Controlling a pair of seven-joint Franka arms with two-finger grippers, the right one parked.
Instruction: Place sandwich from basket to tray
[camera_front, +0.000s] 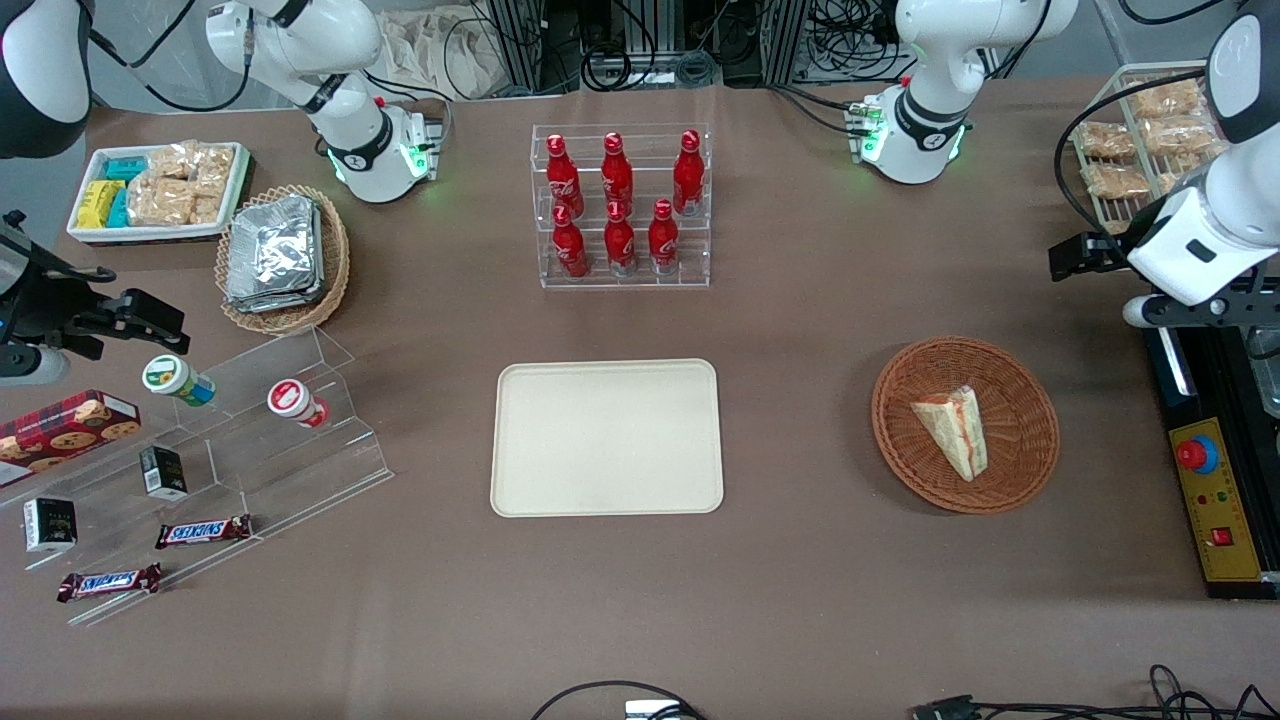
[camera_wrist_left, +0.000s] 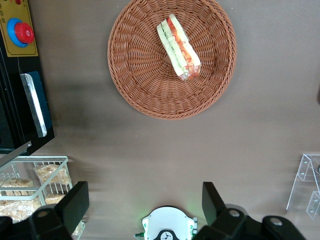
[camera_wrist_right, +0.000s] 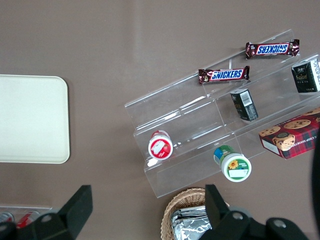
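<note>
The sandwich (camera_front: 953, 432) lay in the basket (camera_front: 1030, 408), at three o'clock from the tray (camera_front: 606, 437). The gripper (camera_wrist_left: 145, 207) hung high above the table, fingers (camera_wrist_left: 75, 202) spread wide, holding nothing.

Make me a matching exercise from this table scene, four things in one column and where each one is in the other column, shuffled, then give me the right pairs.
Things:
1. sandwich
2. tray
3. red bottles
4. hand

Places or states:
A. standing in a clear tiered rack
B. lying in the basket
C. open, hanging above the table, apart from the basket
D. bare, on the table beside the basket

Pairs: 1-B, 2-D, 3-A, 4-C
</note>
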